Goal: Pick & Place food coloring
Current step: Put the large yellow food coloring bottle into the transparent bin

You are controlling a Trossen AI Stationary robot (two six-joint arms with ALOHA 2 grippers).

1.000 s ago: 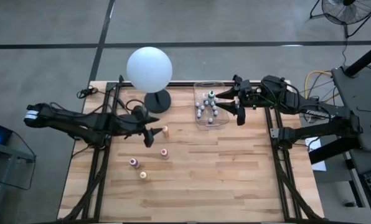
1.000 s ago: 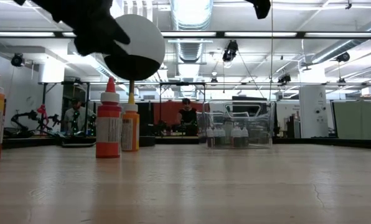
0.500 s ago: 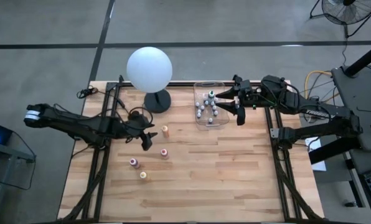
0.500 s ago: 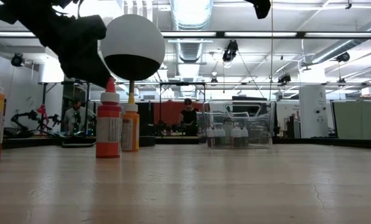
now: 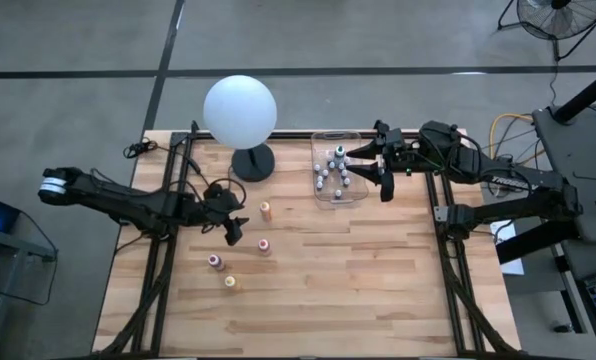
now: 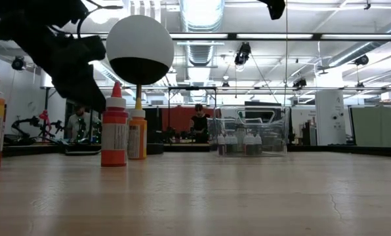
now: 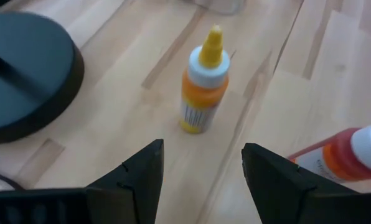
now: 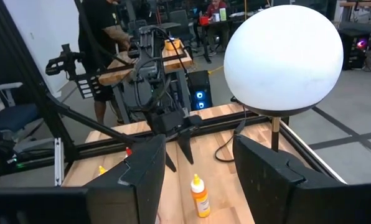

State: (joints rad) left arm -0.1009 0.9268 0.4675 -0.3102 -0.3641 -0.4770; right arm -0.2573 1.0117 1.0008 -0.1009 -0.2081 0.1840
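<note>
Just ahead of the left claw point(image 7: 201, 180), released and empty, stands an orange bottle point(image 7: 201, 93); right claw point(image 5: 363, 167) also released, over the clear bin point(image 5: 321, 192).

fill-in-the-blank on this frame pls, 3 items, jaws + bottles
The left gripper, jaws open, holds ____.
Outside the clear plastic bin, ____ coloured dropper bottles stand on the wooden table.
The right gripper hangs over the clear plastic ____.
The orange dropper bottle with the yellow tip stands ____, not tipped.

Missing words: nothing; four; bin; upright
</note>
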